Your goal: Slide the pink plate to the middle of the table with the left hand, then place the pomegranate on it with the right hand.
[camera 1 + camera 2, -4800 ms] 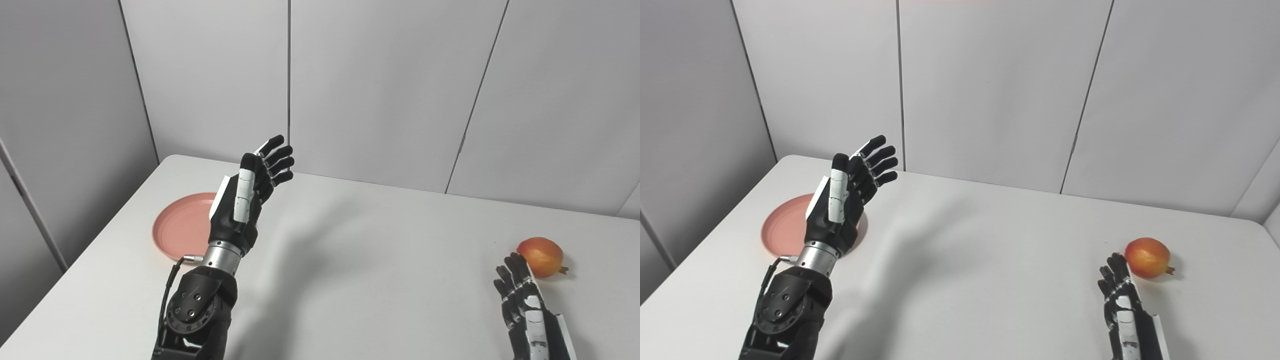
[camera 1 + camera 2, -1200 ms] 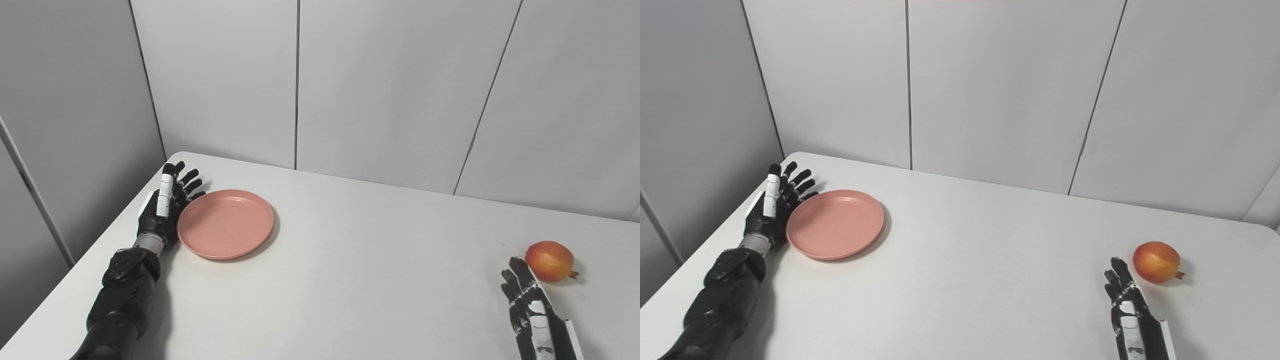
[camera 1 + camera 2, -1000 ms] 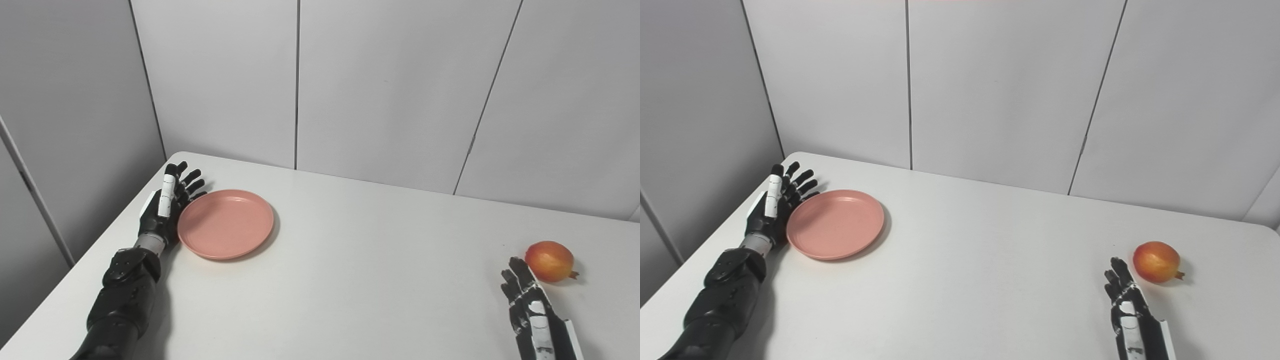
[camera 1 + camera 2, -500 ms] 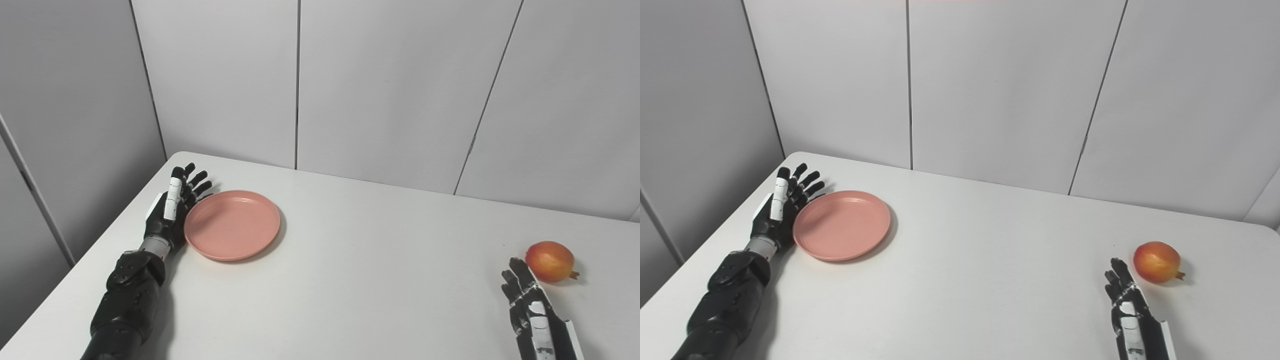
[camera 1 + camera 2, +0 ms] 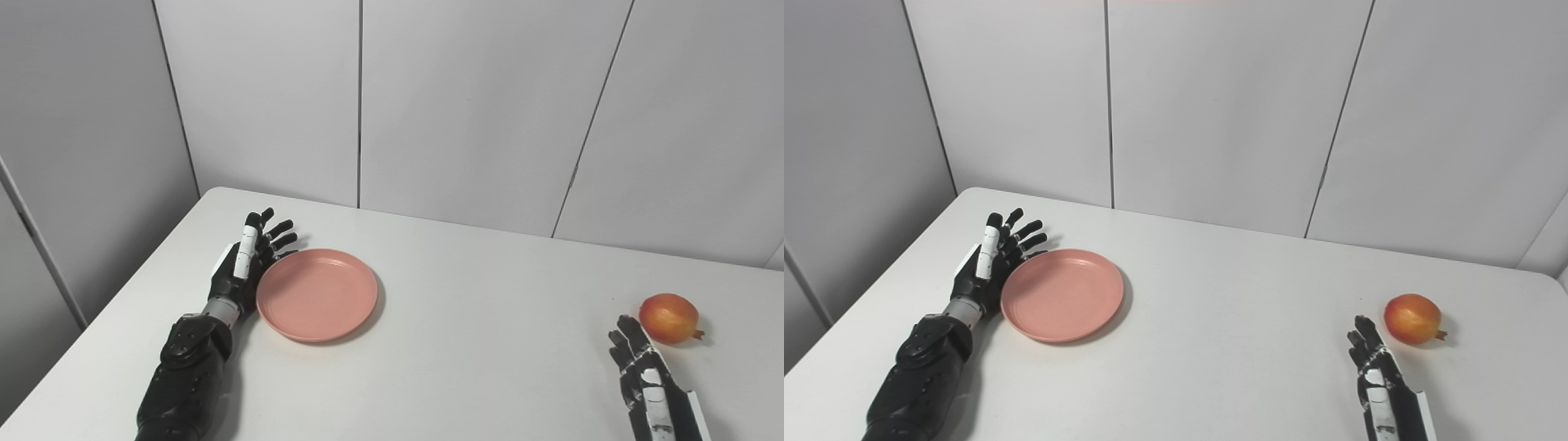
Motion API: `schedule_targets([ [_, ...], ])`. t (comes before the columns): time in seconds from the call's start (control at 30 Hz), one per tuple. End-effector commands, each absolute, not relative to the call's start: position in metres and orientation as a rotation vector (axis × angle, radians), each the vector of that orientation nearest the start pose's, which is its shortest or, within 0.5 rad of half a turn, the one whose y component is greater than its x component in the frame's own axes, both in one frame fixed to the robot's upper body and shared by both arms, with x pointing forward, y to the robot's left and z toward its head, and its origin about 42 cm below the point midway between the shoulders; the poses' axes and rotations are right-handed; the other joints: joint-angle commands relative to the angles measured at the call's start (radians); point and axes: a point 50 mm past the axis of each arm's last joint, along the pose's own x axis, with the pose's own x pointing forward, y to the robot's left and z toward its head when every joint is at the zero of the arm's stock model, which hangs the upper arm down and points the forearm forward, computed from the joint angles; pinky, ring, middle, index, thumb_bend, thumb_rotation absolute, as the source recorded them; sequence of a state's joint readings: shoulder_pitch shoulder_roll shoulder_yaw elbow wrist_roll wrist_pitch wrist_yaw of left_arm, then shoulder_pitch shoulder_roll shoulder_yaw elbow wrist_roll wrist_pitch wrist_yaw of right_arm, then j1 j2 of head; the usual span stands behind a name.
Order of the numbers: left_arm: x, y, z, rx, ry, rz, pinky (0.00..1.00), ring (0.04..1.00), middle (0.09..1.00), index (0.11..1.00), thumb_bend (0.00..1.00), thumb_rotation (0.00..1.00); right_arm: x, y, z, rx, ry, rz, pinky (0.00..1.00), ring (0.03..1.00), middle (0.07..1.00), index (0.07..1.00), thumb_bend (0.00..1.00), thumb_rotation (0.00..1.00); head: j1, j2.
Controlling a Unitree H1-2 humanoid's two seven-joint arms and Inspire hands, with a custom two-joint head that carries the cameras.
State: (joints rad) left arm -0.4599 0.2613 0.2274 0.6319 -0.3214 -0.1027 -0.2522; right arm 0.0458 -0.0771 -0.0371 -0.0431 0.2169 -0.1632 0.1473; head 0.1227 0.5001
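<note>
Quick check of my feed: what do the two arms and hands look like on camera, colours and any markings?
Both hands are black with jointed fingers and white panels. The left hand has a white strip along its thumb and a white side plate, then a silver wrist ring above a black forearm shell with small bolt heads. The right hand shows white panels on its back and a white edge plate at the wrist. No cables show.

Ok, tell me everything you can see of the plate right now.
The plate is round, salmon pink and shallow, with a low raised rim and a matte, plastic-looking surface. It holds nothing and lies flat on the white table, left of the middle. The left hand, open, stands edge-on against its left rim. Nothing else touches it; the pomegranate lies far to the right.
</note>
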Motion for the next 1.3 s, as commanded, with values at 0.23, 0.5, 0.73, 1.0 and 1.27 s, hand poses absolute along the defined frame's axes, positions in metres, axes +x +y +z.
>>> schedule_targets([
  [0.23, 0.43, 0.306, 0.132, -0.122, -0.019, -0.027, 0.72, 0.853, 0.885, 0.974, 0.95, 0.92, 0.244, -0.243, 0.076, 0.14, -0.055, 0.063, 0.98, 0.943, 0.946, 0.881, 0.82, 0.84, -0.004, 0.005],
  [0.5, 0.43, 0.283, 0.128, -0.132, -0.004, -0.032, 0.71, 0.838, 0.855, 0.969, 0.9, 0.93, 0.243, -0.241, 0.079, 0.136, -0.055, 0.063, 0.98, 0.943, 0.945, 0.882, 0.82, 0.84, -0.009, 0.01],
  [0.73, 0.429, 0.265, 0.124, -0.12, 0.028, -0.034, 0.68, 0.825, 0.858, 0.954, 0.87, 0.93, 0.244, -0.24, 0.078, 0.133, -0.052, 0.065, 0.98, 0.946, 0.944, 0.884, 0.82, 0.84, -0.009, 0.01],
  [1.0, 0.431, 0.245, 0.12, -0.093, 0.025, -0.052, 0.66, 0.817, 0.865, 0.972, 0.88, 0.95, 0.245, -0.237, 0.079, 0.123, -0.054, 0.072, 0.98, 0.946, 0.948, 0.89, 0.82, 0.86, -0.034, 0.018],
  [1.27, 0.427, 0.23, 0.119, -0.097, 0.027, -0.049, 0.67, 0.819, 0.869, 0.971, 0.85, 0.95, 0.245, -0.231, 0.08, 0.116, -0.052, 0.075, 0.96, 0.942, 0.943, 0.883, 0.83, 0.85, -0.071, 0.025],
])
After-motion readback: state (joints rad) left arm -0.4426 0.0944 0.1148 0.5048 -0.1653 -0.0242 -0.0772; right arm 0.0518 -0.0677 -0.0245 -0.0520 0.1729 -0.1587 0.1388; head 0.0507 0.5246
